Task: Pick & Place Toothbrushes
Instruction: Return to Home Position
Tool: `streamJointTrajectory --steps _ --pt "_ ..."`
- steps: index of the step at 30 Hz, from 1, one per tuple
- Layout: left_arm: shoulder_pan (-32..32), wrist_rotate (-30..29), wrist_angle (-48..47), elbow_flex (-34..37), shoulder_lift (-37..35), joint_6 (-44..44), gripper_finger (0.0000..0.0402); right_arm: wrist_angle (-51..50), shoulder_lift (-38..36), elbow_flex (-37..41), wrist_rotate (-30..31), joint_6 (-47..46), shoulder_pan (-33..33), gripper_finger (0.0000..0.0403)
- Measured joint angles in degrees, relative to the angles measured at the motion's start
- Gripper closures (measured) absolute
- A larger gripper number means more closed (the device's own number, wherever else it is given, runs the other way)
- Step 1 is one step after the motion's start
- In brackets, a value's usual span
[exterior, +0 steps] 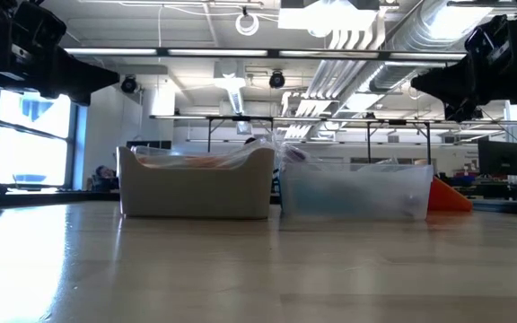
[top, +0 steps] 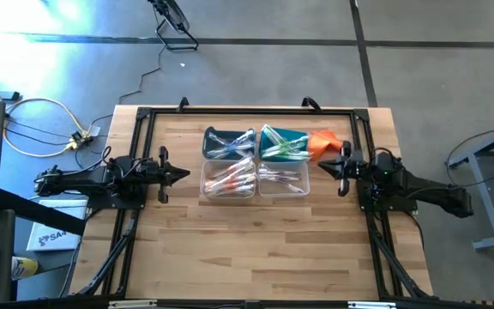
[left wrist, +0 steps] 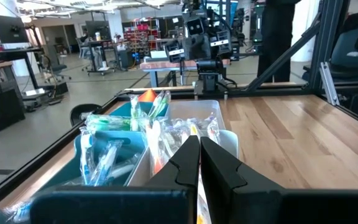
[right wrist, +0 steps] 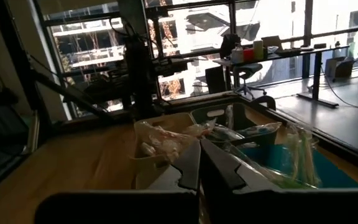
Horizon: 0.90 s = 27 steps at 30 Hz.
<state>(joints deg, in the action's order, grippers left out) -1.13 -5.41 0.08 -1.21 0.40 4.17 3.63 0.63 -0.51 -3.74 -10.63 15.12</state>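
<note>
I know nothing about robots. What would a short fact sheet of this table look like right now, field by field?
Surface: wooden table
Containers: four bins in a two-by-two block
One row: dark blue bin, teal bin
Other row: pale bin, clear bin
Contents: wrapped toothbrushes in all four
Extra: orange cloth beside the teal bin
Left gripper: shut, empty, beside the pale bin
Right gripper: shut, empty, beside the cloth
</note>
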Motion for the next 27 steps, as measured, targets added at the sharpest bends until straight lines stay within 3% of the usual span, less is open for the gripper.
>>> streamJointTrajectory --steps 6,27 --pt "0.0 0.0 0.0 0.0 0.0 -0.1 0.0391 -1.3 0.4 0.0 -2.2 4.8 0.0 0.0401" --pt "0.0 0.0 0.0 0.0 0.0 0.0 0.0391 -1.4 1.4 0.1 -1.7 4.7 0.0 0.04"
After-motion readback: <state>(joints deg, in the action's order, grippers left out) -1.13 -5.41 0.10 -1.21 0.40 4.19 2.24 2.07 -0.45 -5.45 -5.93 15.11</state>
